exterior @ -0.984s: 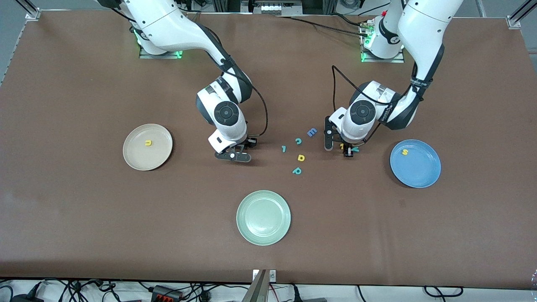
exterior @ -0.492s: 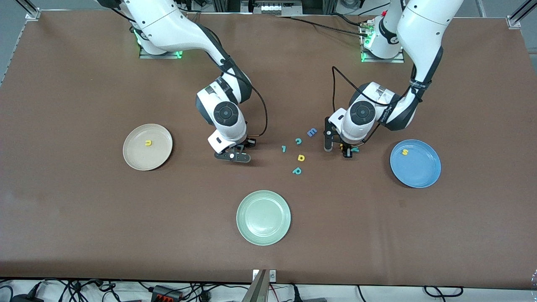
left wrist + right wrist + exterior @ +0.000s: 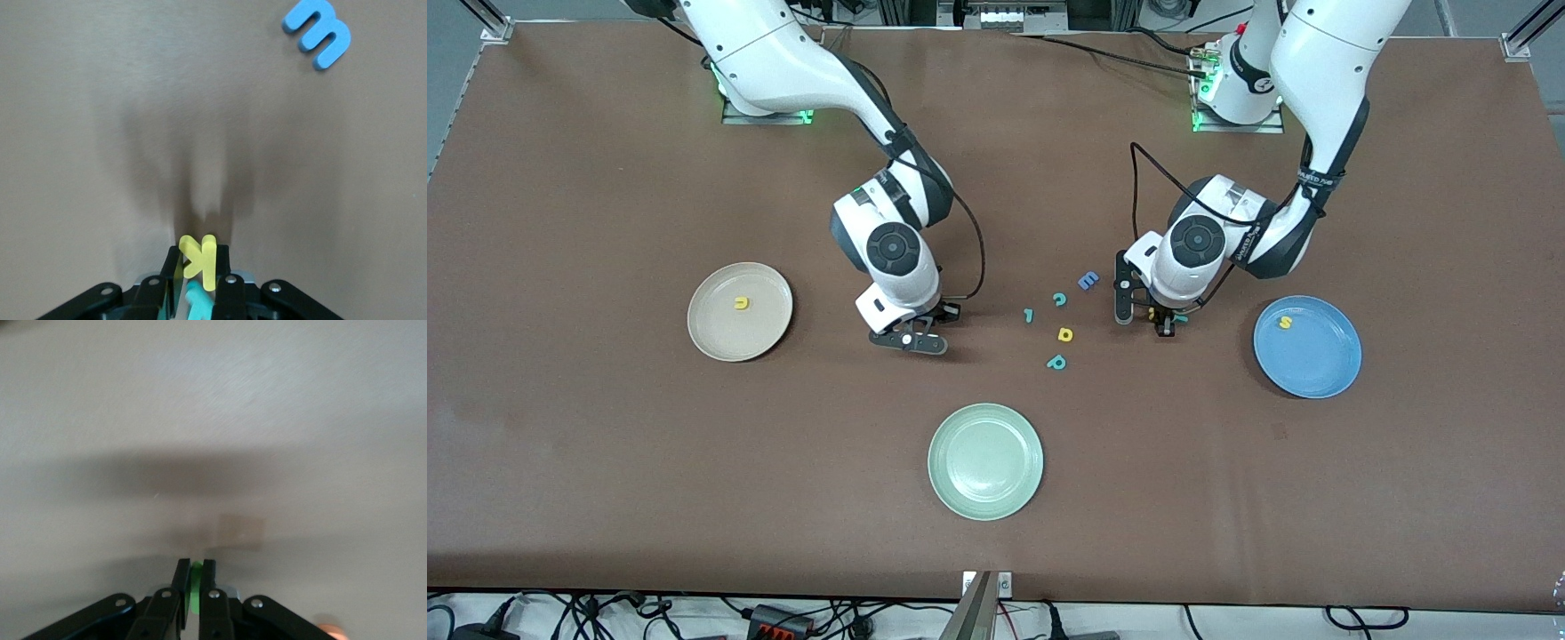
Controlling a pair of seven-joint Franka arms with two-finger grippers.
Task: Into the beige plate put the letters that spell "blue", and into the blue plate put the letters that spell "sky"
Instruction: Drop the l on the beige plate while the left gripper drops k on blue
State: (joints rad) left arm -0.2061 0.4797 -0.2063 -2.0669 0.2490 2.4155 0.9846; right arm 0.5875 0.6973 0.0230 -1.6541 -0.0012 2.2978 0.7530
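Letters first: the tiny yellow toy k (image 3: 199, 261) now sits pinched between the fingers of my left hand (image 3: 1161, 322), with the teal y (image 3: 198, 301) just under it among the same fingers, both low over the brown bench (image 3: 605, 462) between the loose letter cluster and the bright blue round plate (image 3: 1307, 347). That plate carries the yellow s (image 3: 1285, 323). My right hand (image 3: 908, 340) has pressed together on a thin green bar, the l (image 3: 196, 581), and has drifted from a second ago toward the cream-beige round plate (image 3: 740, 311), where the yellow u (image 3: 740, 303) lies. Both hands closed within the last second, so I judge two carries are starting. An orange smudge (image 3: 327, 631) at the right wrist view's edge may be the e. Blue m, teal c (image 3: 1059, 300), teal p (image 3: 1056, 362) and the pale green plate (image 3: 985, 460) stay untouched.
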